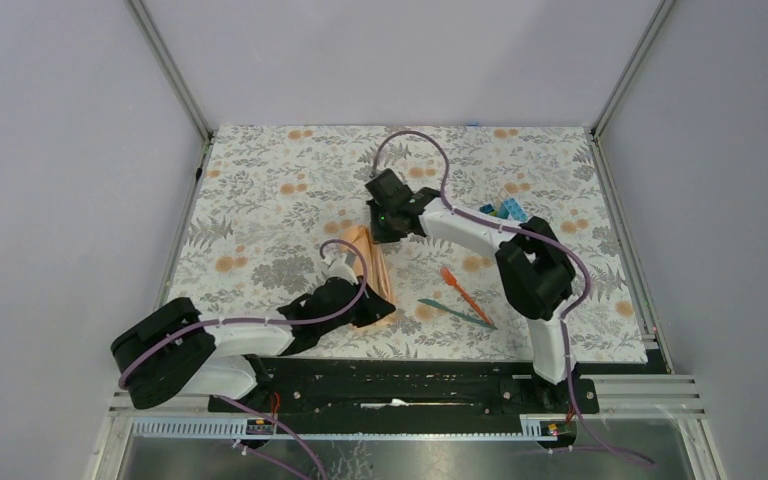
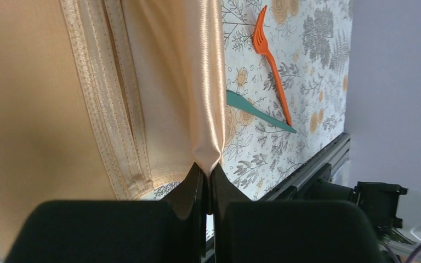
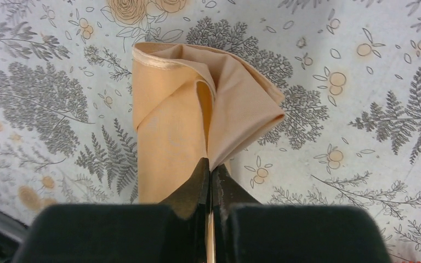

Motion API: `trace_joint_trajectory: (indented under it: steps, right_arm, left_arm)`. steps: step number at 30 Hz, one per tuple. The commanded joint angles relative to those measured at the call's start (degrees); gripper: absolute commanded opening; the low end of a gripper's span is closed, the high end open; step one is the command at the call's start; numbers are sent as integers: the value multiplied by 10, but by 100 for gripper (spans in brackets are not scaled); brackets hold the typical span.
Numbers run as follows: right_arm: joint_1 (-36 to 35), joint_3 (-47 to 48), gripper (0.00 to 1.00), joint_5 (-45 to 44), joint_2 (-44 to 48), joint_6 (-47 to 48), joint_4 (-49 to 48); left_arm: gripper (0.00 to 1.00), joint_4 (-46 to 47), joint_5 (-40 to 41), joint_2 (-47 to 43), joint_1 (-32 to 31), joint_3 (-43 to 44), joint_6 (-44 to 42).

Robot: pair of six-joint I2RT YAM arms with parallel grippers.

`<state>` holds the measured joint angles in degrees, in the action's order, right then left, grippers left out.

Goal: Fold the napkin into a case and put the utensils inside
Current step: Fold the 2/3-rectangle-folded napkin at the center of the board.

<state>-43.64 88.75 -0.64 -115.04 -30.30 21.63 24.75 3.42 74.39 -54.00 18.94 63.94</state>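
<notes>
The napkin (image 1: 370, 275) sits just left of centre in the top view, gathered into a narrow peach strip that runs from upper left to lower right on the floral mat (image 1: 260, 200). Its stitched hems show at the upper left of the left wrist view, and a glossy fold runs down beside them. The left gripper (image 2: 207, 172) is closed tight on the bottom of that fold at the strip's lower end. The right gripper (image 3: 211, 167) is closed just as tight on a cloth edge at the upper end, where the layers bunch into loose, rounded folds. Right of the strip lie the utensils: the orange fork (image 1: 457, 285) and the teal piece (image 1: 457, 313), slanting so their lower-right ends come close together, both near the cloth but apart from it in the top view. Toy blocks (image 1: 503, 211) sit further up and right, beside the right arm. Left of the napkin the mat lies bare out to its left edge; below it the left arm fills the space to the black rail (image 1: 410, 385).
</notes>
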Motion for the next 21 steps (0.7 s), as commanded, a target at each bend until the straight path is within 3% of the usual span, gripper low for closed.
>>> trace_joint_trajectory:
  steps: [1,12,16,21]
  right_arm:
    - [-28,91,0,-88,-44,29,56]
    - [-101,278,0,-151,-172,67,152]
    - [-119,331,0,-155,-212,75,172]
    - [-139,358,0,-149,-246,79,168]
  left_arm:
    - [0,81,-28,-48,5,-44,19]
    - [0,76,-5,-159,8,-152,42]
    - [0,12,11,-209,8,-169,47]
    - [16,-117,27,-267,8,-156,47]
